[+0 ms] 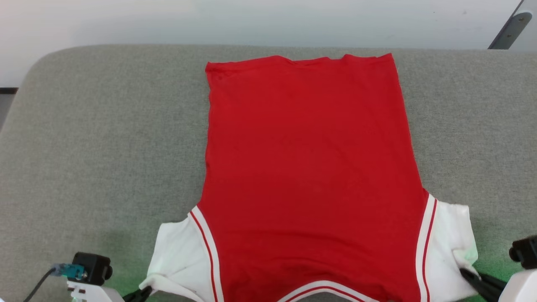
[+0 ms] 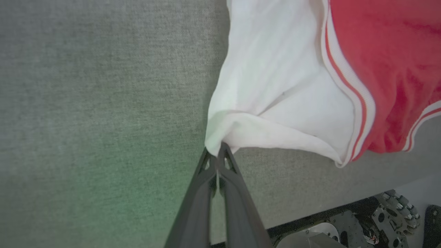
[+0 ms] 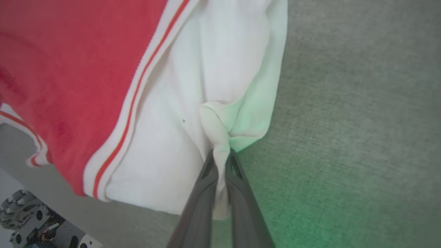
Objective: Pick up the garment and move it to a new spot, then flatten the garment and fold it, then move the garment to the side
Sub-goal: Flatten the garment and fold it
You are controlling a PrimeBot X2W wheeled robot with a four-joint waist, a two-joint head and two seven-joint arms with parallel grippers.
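The garment (image 1: pixel 310 176), a red jersey shirt with white short sleeves and red-white striped trim, lies spread on the grey cushioned surface (image 1: pixel 105 138), plain red side up, hem at the far end. No lettering shows. My left gripper (image 2: pixel 216 151) is shut on the edge of the white sleeve (image 2: pixel 272 86) at the near left; in the head view it (image 1: pixel 142 292) sits at that sleeve's corner. My right gripper (image 3: pixel 221 153) is shut on a bunched fold of the other white sleeve (image 3: pixel 213 69), seen at the near right (image 1: pixel 467 272) of the head view.
The grey surface has free room left and right of the shirt. A pale wall (image 1: pixel 268 21) runs behind it, with a dark bracket (image 1: pixel 509 29) at the far right. The near edge of the surface and the robot's base (image 2: pixel 379 220) show below the sleeves.
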